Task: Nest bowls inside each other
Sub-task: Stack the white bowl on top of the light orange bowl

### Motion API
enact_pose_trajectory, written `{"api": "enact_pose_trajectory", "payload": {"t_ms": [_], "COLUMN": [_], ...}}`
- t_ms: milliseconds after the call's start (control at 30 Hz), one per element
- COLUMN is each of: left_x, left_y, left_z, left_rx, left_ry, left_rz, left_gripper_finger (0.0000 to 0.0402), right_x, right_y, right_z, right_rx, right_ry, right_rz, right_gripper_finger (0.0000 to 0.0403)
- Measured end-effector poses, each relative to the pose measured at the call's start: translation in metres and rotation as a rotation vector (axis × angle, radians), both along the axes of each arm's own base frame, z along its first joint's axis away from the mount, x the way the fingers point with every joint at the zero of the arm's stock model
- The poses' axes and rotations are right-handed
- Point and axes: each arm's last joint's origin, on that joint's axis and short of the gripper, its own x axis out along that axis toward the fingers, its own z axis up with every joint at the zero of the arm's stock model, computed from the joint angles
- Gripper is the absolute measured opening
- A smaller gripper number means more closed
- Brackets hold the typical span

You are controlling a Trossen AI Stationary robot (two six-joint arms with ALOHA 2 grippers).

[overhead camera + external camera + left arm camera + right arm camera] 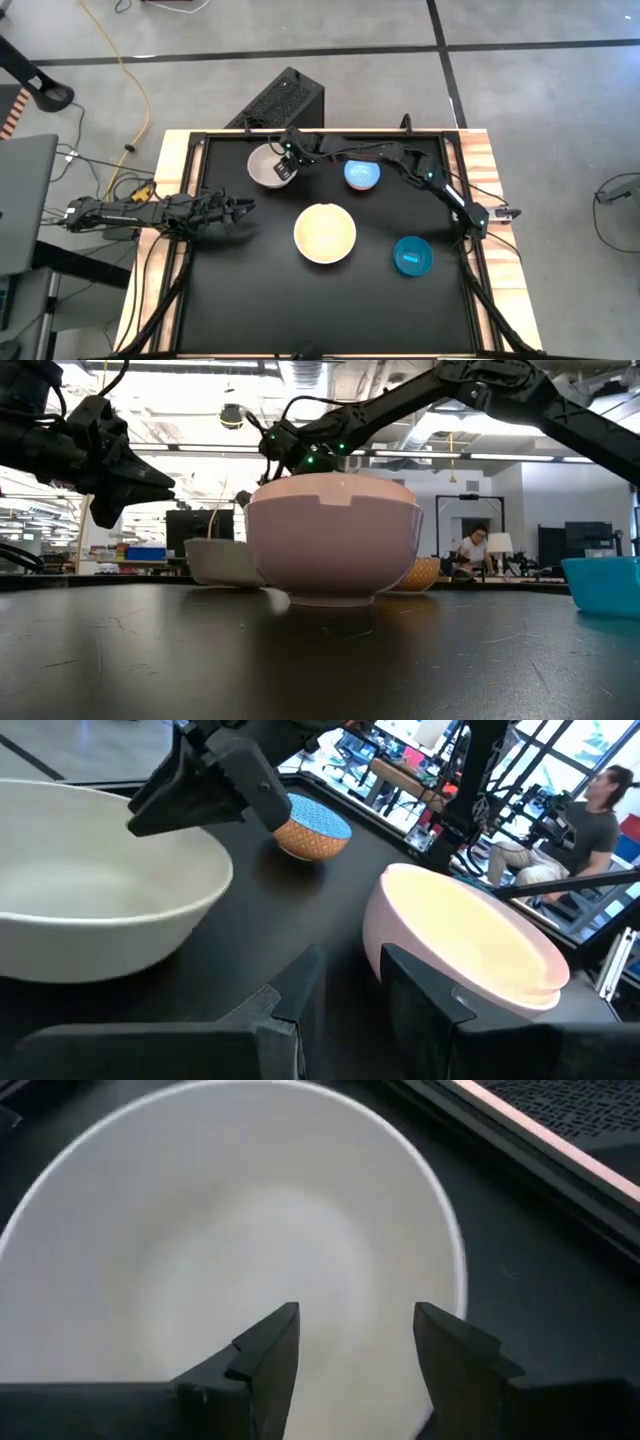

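Both pincer fingers (445, 1355) apart, empty.

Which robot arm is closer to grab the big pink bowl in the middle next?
Probably the left. The left hand hovers beside the pink bowl, which sits just past its fingers in the left wrist view. The right hand is open, farther off over the white bowl.
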Motion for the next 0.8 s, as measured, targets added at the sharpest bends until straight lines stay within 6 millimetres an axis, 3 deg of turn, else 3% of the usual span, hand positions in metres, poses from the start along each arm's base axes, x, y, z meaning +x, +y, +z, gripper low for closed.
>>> {"api": "enact_pose_trajectory", "payload": {"t_ms": [233, 600, 800], "left_x": [0.000, 0.000, 0.000], "left_y": [0.000, 0.000, 0.000], "left_z": [0.000, 0.000, 0.000], "left_rx": [0.004, 0.004, 0.004], "left_ry": [0.001, 0.001, 0.002], "left_rz": [0.000, 0.000, 0.001], "left_gripper_finger": [0.0088, 0.0088, 0.0088], "right_x": [-0.004, -0.017, -0.016], "right_y": [-0.002, -0.016, -0.004], "right_z": [0.014, 0.008, 0.005], "right_rx": [-0.031, 0.020, 0.090], "right_ry": [-0.013, 0.067, 0.084], "right_rz": [0.008, -0.047, -0.017], "right_gripper_finger": [0.0212, 0.0212, 0.0187]}}
